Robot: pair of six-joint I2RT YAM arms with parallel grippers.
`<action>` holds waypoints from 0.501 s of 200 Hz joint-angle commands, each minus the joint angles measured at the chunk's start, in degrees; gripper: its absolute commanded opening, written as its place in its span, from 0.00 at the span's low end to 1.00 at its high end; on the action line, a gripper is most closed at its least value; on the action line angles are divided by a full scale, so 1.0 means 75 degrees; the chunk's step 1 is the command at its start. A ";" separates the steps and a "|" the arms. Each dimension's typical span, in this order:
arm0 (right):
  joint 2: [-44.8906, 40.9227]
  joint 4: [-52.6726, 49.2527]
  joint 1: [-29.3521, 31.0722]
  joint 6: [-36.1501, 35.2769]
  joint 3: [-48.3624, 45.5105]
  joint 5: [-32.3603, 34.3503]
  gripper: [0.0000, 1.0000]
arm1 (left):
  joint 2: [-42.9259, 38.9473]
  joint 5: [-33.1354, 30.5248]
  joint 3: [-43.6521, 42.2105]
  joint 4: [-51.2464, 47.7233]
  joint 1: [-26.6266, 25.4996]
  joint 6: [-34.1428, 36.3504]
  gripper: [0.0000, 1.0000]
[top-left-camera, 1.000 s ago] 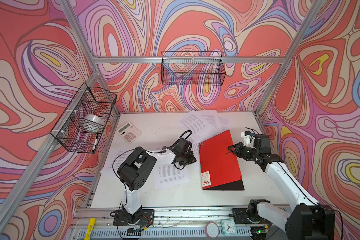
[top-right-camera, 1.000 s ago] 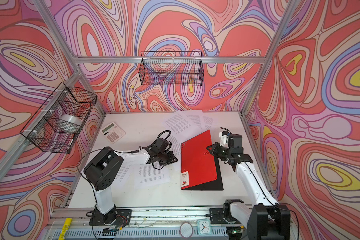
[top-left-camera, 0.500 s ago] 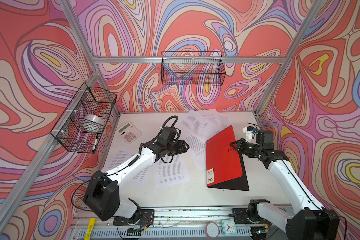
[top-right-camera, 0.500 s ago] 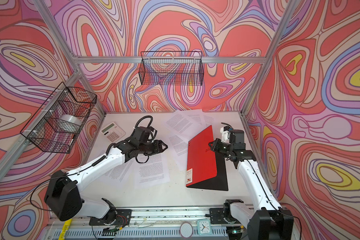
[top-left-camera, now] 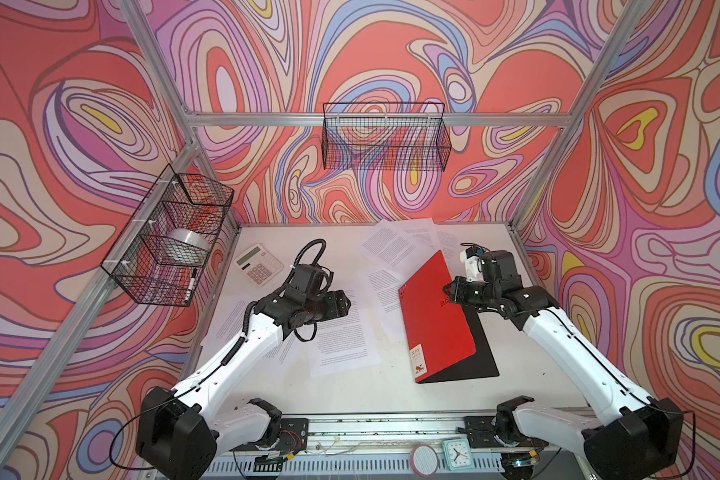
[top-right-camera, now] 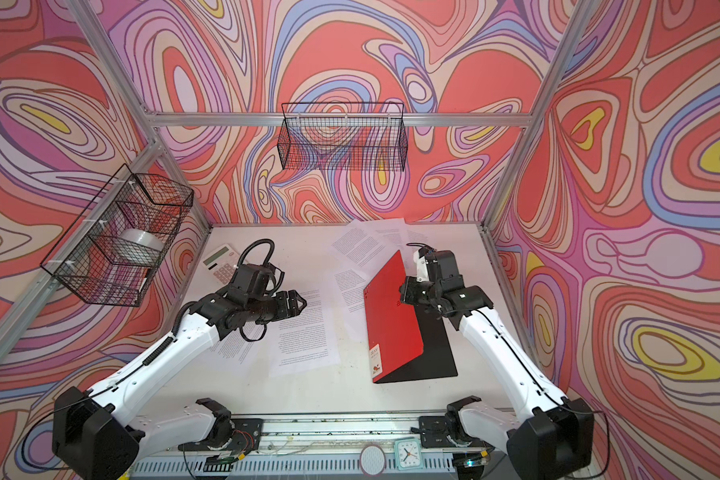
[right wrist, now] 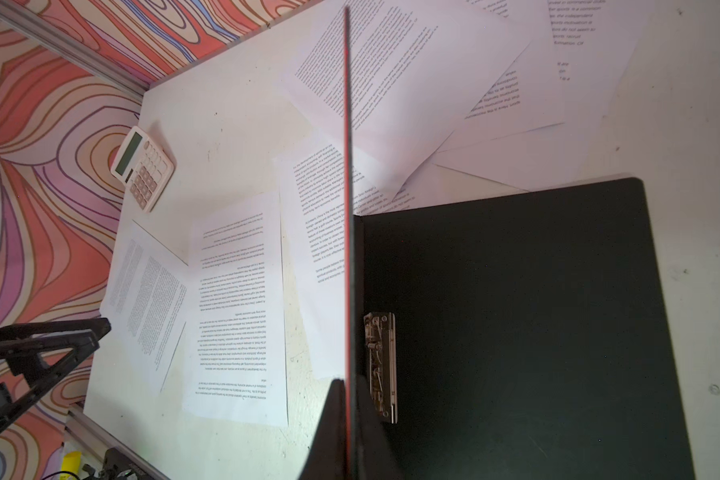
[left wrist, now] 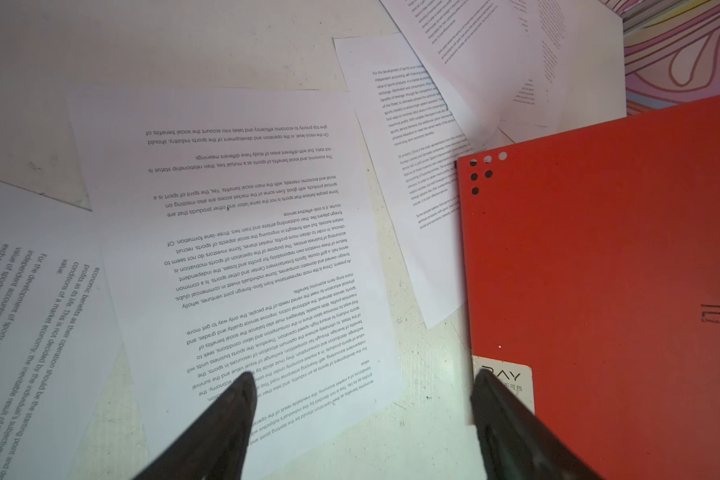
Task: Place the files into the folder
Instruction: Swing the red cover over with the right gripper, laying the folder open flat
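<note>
Between the right gripper's shut jaws, the folder's red front cover stands lifted almost upright, pinched at its free edge. The black inside lies flat on the table on the gripper's own side, with the metal spine clip bare. The files lie loose on the far side of that cover, and none is in the folder yet.

The left gripper hovers well above them, spread wide and holding nothing, with the printed sheets below its fingertips and the folder's labelled corner beside one finger.

My read: this is the moment to pick a page. The right side should hold the cover steady so the black panel stays clear. The left should drop onto the topmost sheet and work one edge up, because flat paper gives a poor pinch and two pages may come together.

Now the count. There is one folder and one clip. Of sheets I make it at least seven:
- two overlapped beneath the left gripper
- one or two under its arm
- one running under the folder
- about three fanned beyond the folder

The overlaps hide the exact number. Further out are one calculator and two wire baskets on the walls.
</note>
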 commanded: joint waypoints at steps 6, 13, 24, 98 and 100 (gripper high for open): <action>0.0110 0.0010 0.0526 0.0100 0.0260 0.0110 0.10 | -0.0486 0.0046 -0.0022 -0.0436 0.0151 0.0205 0.91; 0.0130 -0.0038 0.0674 0.0101 0.0309 0.0039 0.14 | -0.0565 0.0100 0.0016 -0.0496 0.0202 0.0217 0.93; 0.0154 -0.0082 0.0805 0.0123 0.0406 -0.0161 0.19 | -0.0668 0.0174 0.0096 -0.0607 0.0279 0.0255 0.96; 0.1359 0.1859 0.2894 0.1024 0.1036 -0.0735 0.45 | -0.1145 0.0597 0.0774 -0.1338 0.0922 0.0005 1.00; 0.1478 0.1926 0.2987 0.1032 0.1104 -0.0719 0.46 | -0.1163 0.0583 0.0797 -0.1353 0.0926 0.0000 1.00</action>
